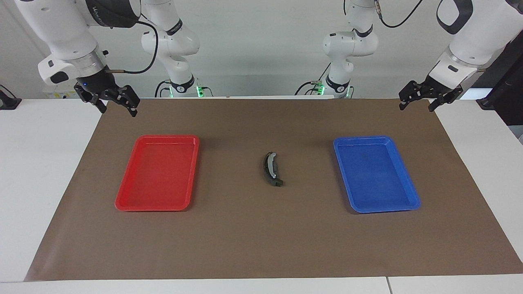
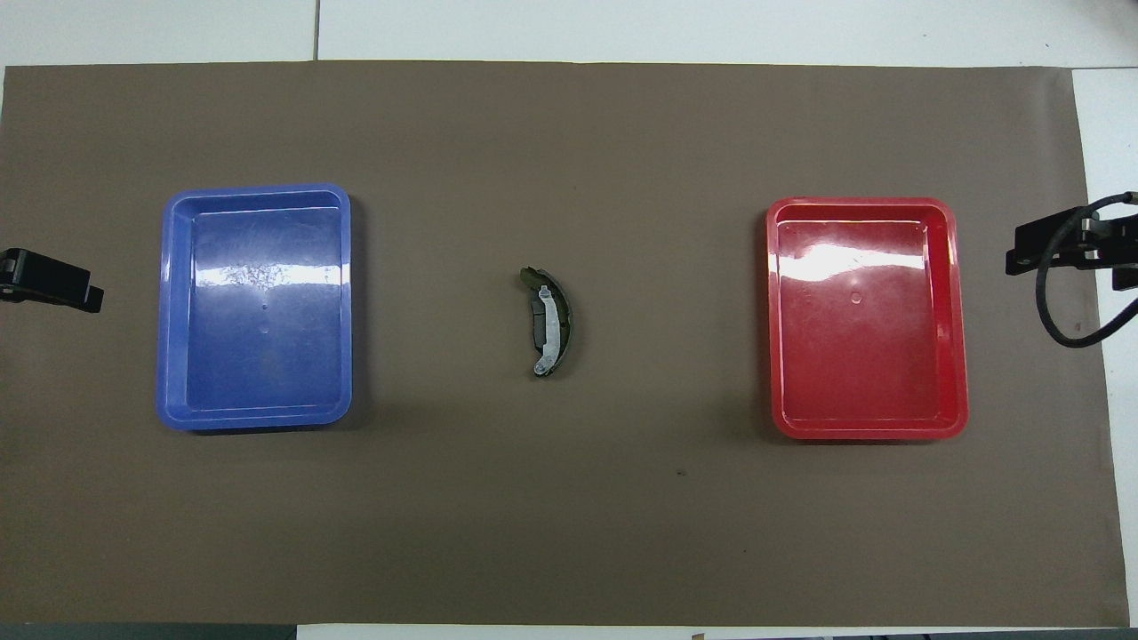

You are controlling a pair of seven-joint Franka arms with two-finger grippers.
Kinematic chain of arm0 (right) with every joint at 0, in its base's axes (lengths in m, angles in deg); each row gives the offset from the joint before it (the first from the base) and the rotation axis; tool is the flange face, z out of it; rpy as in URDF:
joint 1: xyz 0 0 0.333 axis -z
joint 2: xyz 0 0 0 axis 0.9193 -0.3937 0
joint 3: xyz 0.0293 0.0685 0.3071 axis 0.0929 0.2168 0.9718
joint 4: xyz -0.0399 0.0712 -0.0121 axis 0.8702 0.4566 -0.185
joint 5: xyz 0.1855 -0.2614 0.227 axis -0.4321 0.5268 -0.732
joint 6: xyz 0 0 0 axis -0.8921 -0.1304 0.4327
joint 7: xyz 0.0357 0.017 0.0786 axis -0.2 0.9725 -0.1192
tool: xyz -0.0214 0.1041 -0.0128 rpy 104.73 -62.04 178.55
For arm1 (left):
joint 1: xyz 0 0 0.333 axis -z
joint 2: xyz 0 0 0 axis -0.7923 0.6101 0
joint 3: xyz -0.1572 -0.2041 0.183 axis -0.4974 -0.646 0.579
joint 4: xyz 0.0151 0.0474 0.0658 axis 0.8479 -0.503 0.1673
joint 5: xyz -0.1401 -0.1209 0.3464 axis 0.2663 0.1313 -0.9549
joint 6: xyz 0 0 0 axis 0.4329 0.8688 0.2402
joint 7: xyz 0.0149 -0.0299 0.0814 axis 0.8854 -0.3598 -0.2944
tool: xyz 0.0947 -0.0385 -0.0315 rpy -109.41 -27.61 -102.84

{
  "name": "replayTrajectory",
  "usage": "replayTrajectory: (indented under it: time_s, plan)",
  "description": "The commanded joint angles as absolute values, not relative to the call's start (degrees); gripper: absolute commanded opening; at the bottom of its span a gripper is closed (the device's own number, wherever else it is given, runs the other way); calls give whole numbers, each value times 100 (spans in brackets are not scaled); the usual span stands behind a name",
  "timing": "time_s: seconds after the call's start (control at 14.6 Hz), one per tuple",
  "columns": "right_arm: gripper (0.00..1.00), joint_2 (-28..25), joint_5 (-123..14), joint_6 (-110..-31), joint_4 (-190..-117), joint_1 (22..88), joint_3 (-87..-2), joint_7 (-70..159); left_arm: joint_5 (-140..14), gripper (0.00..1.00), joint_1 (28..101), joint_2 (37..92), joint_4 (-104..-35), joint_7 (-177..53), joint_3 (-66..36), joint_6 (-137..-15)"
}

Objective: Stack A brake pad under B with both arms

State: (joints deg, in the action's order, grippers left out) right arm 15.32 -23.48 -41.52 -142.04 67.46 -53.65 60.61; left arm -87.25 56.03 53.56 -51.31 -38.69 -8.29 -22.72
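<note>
— Brake pad B (image 1: 271, 170), where is it?
— Mid-worktop on the brown mat (image 1: 261, 245), between the red tray (image 1: 157, 173) and the blue tray (image 1: 375, 174), well apart from both. It is the long crescent with silvery patches, and it lies on the A brake pad (image 2: 536, 322), the short grey piece that shows along its inner curve in the overhead view.
— So the two touch?
— Yes, one on the other, as a single small pile.
— And the left pincer (image 1: 418, 102)?
— Up in the air over the mat's edge at the left arm's end of the worktop, fingers spread apart, holding nothing.
— The right pincer (image 1: 112, 104)?
— Raised over the mat's edge at the right arm's end, clear of the red tray. Its fingers stand wide too, with nothing between them. A black cable (image 2: 1062, 298) loops beside it in the overhead view.
</note>
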Motion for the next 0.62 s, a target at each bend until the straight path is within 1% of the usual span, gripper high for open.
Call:
replayTrajectory:
  time_s: [0.0, 0.27, 0.55]
  plan:
    - [100, 1611, -2314, -4085, -14243, 6866, -5290, 6057, -8751, 99, 5557, 5181, -5327, -3843, -876, -2362]
    - [100, 1558, -2270, -4147, -14086, 6849, -5273, 6031, -8751, 99, 5557, 5181, -5327, -3843, -876, -2362]
    - [100, 1523, -2095, -3761, -13866, 6831, -5220, 5891, -8751, 99, 5557, 5181, -5327, -3843, -876, -2362]
